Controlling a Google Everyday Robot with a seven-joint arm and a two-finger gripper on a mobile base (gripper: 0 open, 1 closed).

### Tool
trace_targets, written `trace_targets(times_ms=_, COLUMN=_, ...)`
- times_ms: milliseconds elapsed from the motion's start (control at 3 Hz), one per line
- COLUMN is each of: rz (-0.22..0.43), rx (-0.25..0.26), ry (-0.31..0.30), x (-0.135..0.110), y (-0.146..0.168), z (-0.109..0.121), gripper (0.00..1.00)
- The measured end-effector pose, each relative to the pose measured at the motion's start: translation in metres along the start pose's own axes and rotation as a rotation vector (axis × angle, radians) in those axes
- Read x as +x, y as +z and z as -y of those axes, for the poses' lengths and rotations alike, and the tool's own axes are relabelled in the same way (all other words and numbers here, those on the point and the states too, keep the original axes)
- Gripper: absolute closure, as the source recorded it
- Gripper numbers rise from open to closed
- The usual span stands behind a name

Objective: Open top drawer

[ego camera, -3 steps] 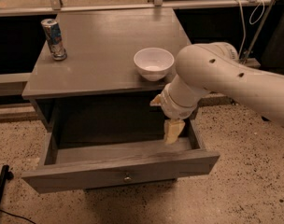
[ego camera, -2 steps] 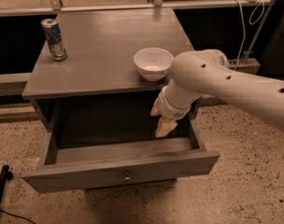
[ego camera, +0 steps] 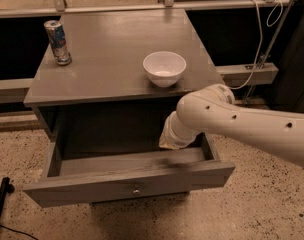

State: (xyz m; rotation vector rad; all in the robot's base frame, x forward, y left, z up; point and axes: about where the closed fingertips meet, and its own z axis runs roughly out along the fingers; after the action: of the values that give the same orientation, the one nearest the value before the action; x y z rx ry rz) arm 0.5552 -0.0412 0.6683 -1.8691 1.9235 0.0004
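Note:
The top drawer (ego camera: 127, 184) of the grey cabinet stands pulled out towards me. Its flat front carries a small round metal knob (ego camera: 136, 190) at centre. The shallow grey box behind the front looks empty. My white arm (ego camera: 242, 124) reaches in from the right. My gripper (ego camera: 169, 139) hangs over the right part of the open drawer, just below the cabinet top's front edge. It is mostly hidden by the wrist and touches nothing that I can see.
A white bowl (ego camera: 164, 68) sits near the front of the cabinet top (ego camera: 112, 59). A drink can (ego camera: 57, 41) stands at its back left. A black object (ego camera: 0, 204) lies on the speckled floor at left. A white cable (ego camera: 257, 39) hangs at right.
My gripper has moved left over the open drawer's right part, and the arm has swung with it. The drawer stays pulled out as before.

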Motion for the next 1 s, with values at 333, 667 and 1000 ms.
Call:
trace_targets(times_ms=333, rz=0.018, rx=0.005, ry=0.072, x=-0.002, y=0.005, z=0.001, gripper=1.0)
trace_targets(times_ms=667, rz=0.025, rx=-0.029, ry=0.083, x=0.0, y=0.008, z=0.0, gripper=1.0)
trace_targets(times_ms=1000, rz=0.115, rx=-0.208, ry=0.044, x=-0.019, y=0.027, z=-0.026, gripper=1.0)
